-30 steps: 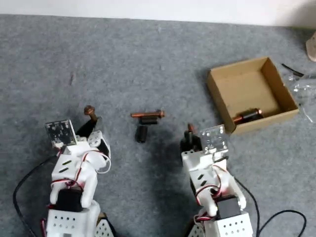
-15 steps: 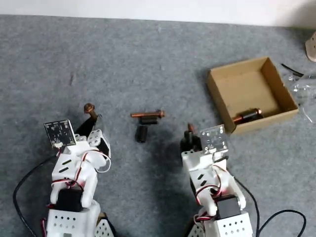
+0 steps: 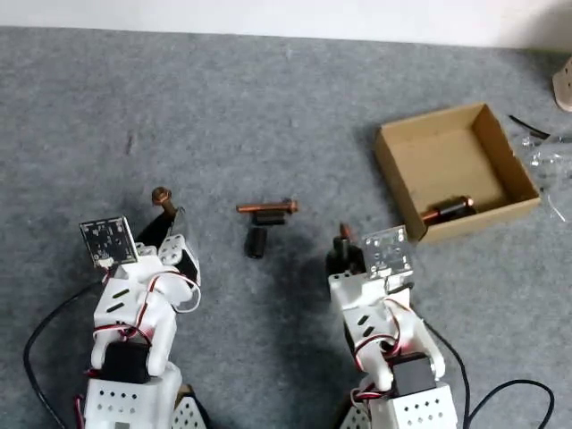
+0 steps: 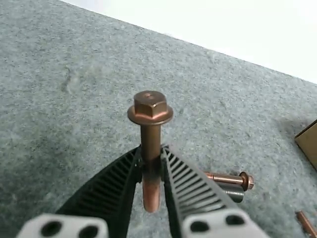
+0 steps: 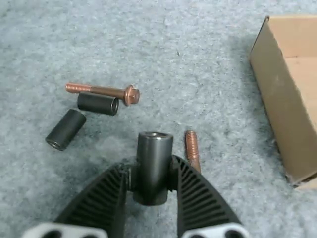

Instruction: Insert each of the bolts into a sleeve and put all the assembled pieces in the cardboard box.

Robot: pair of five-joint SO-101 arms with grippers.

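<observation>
My left gripper (image 4: 151, 171) is shut on the shank of a copper bolt (image 4: 150, 124) (image 3: 162, 197), held head-up above the grey carpet at the left. Over on the right, my right gripper (image 5: 152, 173) (image 3: 338, 252) is shut on a black sleeve (image 5: 153, 158), open end up. A loose bolt (image 5: 192, 148) (image 3: 345, 232) lies right beside that sleeve. Between the arms lie another bolt (image 3: 266, 207) (image 5: 101, 90) with a sleeve (image 3: 268, 218) (image 5: 98, 103) alongside, and a second sleeve (image 3: 256, 241) (image 5: 66, 129). The cardboard box (image 3: 393, 165) (image 5: 277, 99) at the right holds one assembled piece (image 3: 450, 211).
Clear plastic and a black strip (image 3: 543, 147) lie past the box's right side. A tan object (image 3: 564, 85) sits at the far right edge. Open carpet stretches across the far half up to a white border (image 3: 268, 13).
The left gripper and its bolt shifted very slightly a second ago and have kept still since. The right arm and the loose parts have not moved.
</observation>
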